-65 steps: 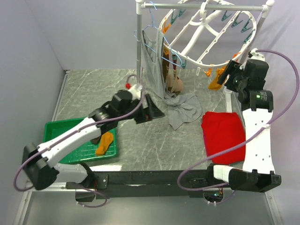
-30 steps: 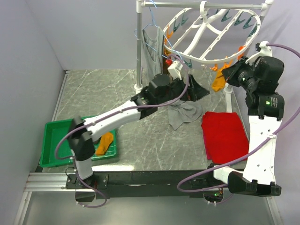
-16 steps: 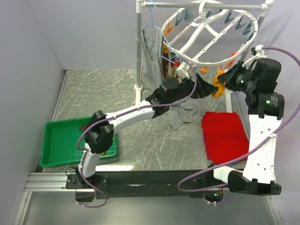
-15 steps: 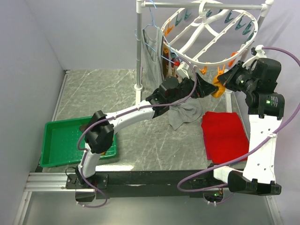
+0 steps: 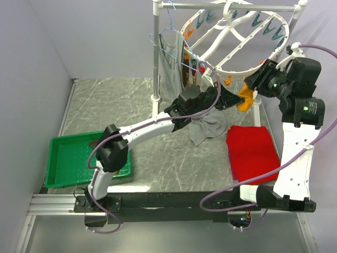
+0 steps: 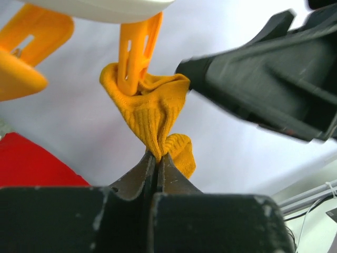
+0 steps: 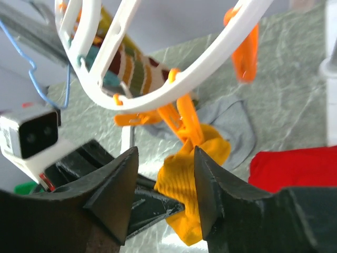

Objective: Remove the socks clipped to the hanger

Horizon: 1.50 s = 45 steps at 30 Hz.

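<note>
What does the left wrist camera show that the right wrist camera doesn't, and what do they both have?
Only the left wrist view: a close look at the left gripper pinched shut on the lower fold of the mustard sock. Only the right wrist view: the right gripper open, its fingers either side of that sock, plus a striped sock, the blue wire hanger and a grey cloth below. Both: the mustard sock hanging from an orange clip on the white hanger, and the red cloth.
</note>
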### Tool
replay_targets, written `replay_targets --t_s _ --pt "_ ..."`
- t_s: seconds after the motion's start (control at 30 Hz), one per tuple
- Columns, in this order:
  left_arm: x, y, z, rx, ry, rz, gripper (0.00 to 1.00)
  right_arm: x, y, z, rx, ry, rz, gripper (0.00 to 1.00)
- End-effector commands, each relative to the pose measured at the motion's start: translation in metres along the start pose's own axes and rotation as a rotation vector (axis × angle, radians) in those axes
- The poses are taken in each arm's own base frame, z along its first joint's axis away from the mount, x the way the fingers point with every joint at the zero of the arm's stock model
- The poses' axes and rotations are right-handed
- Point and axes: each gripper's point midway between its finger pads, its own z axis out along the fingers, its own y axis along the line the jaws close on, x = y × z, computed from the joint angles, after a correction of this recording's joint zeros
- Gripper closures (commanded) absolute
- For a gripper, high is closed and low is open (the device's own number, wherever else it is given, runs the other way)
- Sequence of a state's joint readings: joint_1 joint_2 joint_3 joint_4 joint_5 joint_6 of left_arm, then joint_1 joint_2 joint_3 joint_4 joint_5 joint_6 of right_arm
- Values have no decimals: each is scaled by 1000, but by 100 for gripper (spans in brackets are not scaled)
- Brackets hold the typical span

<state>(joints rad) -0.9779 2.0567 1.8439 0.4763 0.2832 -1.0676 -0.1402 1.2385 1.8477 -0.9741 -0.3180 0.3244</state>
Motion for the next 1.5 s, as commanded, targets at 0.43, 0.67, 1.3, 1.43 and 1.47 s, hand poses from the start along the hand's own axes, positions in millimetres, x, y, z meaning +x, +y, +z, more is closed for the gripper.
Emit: replay_targets --t_s 0.43,0.67,1.3,1.43,1.47 --pt "-1 -33 0 28 20 12 99 -25 -8 15 266 -5 -211 34" --pt "-1 -36 -2 27 24 20 99 -20 -12 21 330 6 -254 34" --pt "4 -40 -9 23 51 6 99 -18 2 28 236 -26 -247 66" --pt "9 -37 -14 11 71 -1 99 -15 -1 31 244 -14 -246 87" --pt "13 -33 -16 1 80 -4 99 -15 -1 31 246 -19 -244 89"
